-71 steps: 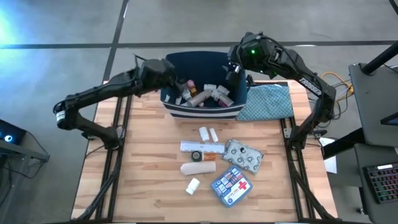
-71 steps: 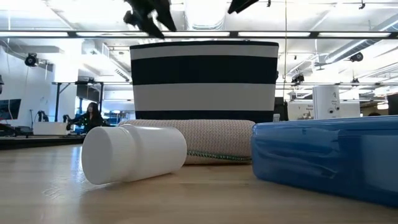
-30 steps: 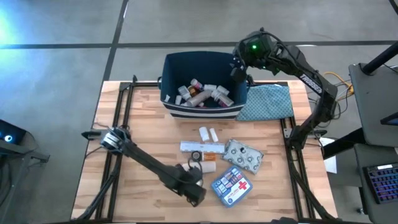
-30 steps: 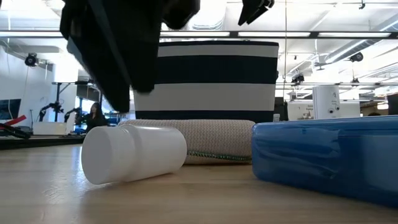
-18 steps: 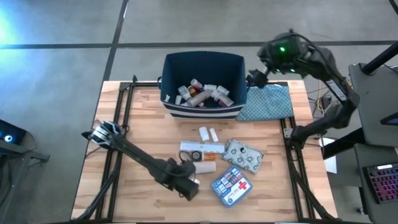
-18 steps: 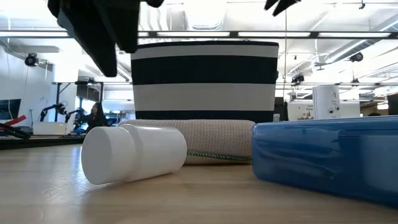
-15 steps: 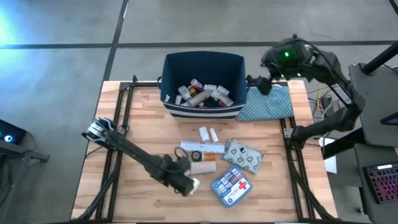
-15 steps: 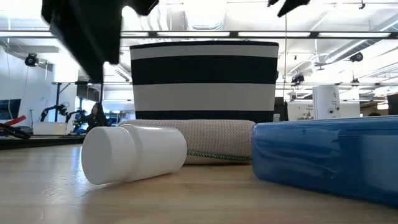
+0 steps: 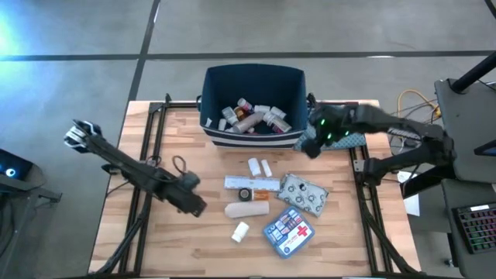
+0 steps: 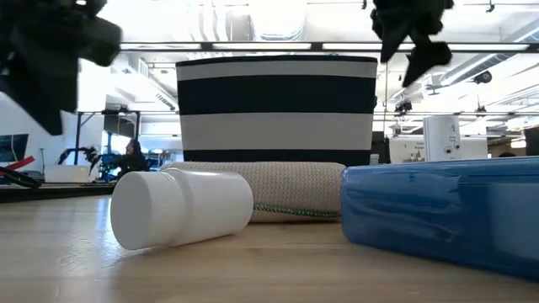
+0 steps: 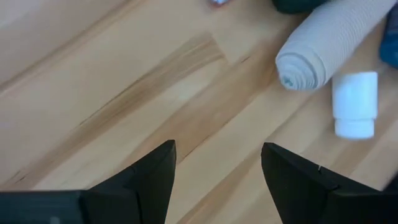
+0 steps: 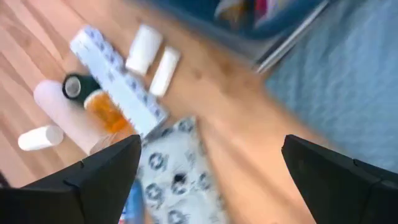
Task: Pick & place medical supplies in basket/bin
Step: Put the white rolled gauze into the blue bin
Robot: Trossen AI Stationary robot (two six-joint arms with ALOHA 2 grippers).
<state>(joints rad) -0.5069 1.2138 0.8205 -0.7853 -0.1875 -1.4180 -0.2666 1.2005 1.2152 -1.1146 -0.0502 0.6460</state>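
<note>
Left end effector (image 9: 194, 206) over bare bench (image 9: 155, 232), left of supplies; fingers apart, nothing between them, touching nothing. Bandage roll (image 11: 329, 40) and small white bottle (image 11: 355, 104) lie just beyond it, side by side. Bin (image 9: 253, 77) at far edge of bench, bottles and vials inside. Right end effector (image 9: 308, 147) near bin's right front corner, over edge of patterned cloth (image 9: 341, 139); fingers spread wide, empty. Blister pack (image 9: 303, 194) and blue first-aid pouch (image 9: 289, 229) on bench, front right.

free: your left half of bench (image 9: 155, 139) bare | blocked: supplies cluster (image 9: 267, 203) centre-front, bin (image 9: 253, 81) at back edge, cloth (image 9: 333, 128) beside it
</note>
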